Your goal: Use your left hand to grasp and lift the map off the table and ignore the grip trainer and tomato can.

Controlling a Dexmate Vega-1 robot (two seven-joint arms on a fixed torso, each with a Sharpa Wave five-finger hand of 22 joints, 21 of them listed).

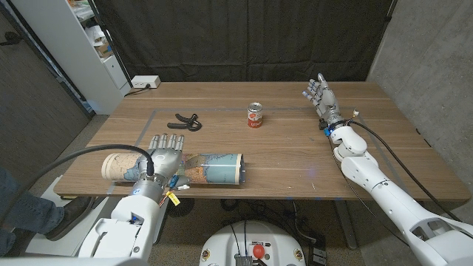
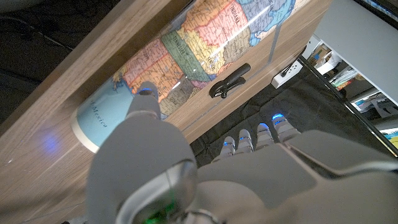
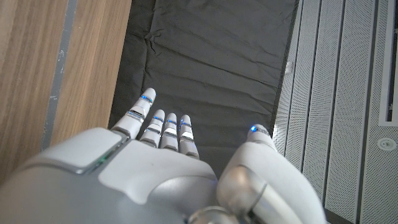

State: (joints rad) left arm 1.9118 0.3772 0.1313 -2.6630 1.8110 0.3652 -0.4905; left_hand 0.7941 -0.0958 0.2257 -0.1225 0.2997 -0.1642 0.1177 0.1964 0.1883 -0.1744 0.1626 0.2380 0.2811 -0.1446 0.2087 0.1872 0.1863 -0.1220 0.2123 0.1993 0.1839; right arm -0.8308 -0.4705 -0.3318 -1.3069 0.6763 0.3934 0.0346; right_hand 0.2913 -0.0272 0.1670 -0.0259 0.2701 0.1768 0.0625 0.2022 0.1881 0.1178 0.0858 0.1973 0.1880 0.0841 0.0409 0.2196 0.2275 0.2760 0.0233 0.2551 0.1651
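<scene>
The rolled map (image 1: pixel 214 168) lies on its side along the table's front edge, printed side out; it also appears in the left wrist view (image 2: pixel 186 43). My left hand (image 1: pixel 164 151) is over the roll's middle with fingers straight and apart, thumb (image 2: pixel 146 99) above the paper and nothing gripped. I cannot tell whether it touches the map. The black grip trainer (image 1: pixel 185 120) (image 2: pixel 230 81) lies beyond the map. The tomato can (image 1: pixel 255 116) stands upright at the table's middle. My right hand (image 1: pixel 321 96) is open at the far right, fingers spread.
A white power strip (image 1: pixel 144 83) lies at the table's far left corner, with white shelving (image 1: pixel 89 44) behind it. A person's leg in jeans (image 1: pixel 22 210) shows at the front left. The wooden table (image 1: pixel 295 155) is bare between the can and my right arm.
</scene>
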